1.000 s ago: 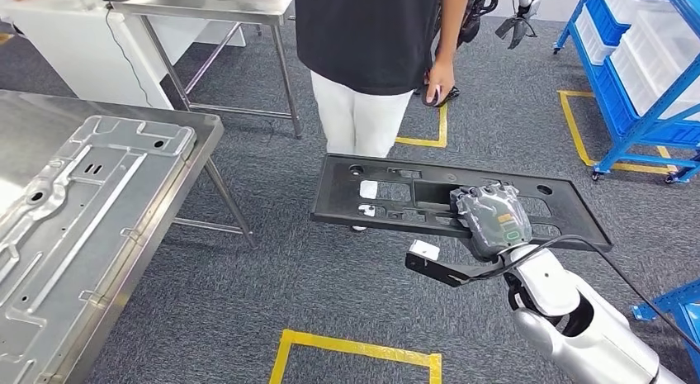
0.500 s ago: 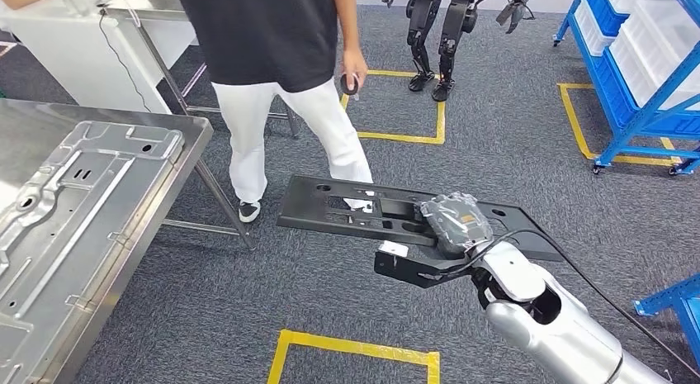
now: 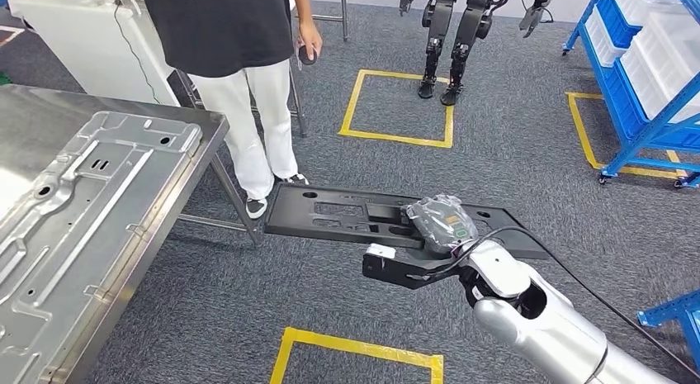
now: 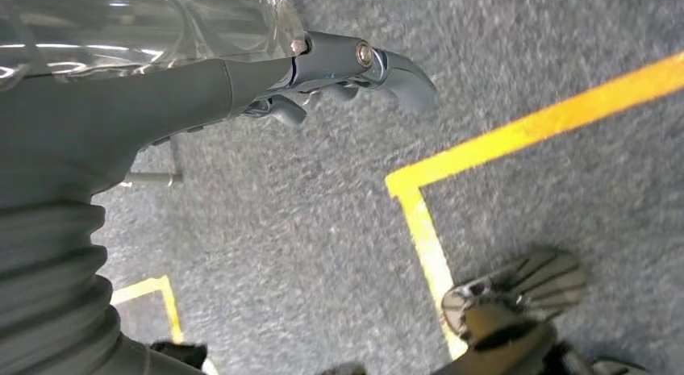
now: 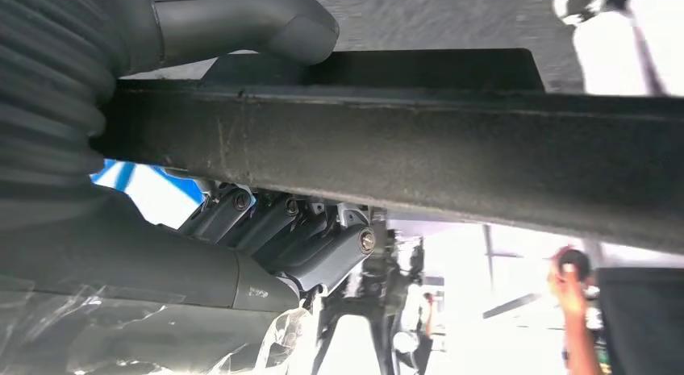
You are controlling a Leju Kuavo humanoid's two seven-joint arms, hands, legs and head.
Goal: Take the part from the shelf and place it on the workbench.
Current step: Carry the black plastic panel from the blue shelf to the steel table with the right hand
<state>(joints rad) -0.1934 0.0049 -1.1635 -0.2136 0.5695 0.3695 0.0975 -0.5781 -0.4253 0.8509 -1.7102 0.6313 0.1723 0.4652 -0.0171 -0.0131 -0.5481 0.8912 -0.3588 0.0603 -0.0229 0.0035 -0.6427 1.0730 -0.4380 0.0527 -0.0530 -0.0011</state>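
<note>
The right hand (image 3: 437, 223) grips the black part (image 3: 347, 219) over carpet, workbench (image 3: 210, 132) edge at nine o'clock; left hand (image 4: 355, 68) hangs open, holding nothing.

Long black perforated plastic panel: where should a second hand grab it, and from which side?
Judging by its pose, the free end nearest the steel workbench. The right hand grips the long black perforated plastic panel on its near long edge, well toward the other end, so the workbench end overhangs unsupported. Come from the robot's left, fingers under that end's rim or through a cut-out.

Steel workbench (image 3: 202, 128) bearing a stamped metal panel (image 3: 74, 210); grey carpet floor (image 3: 248, 318), yellow tape squares (image 3: 359, 355)
</note>
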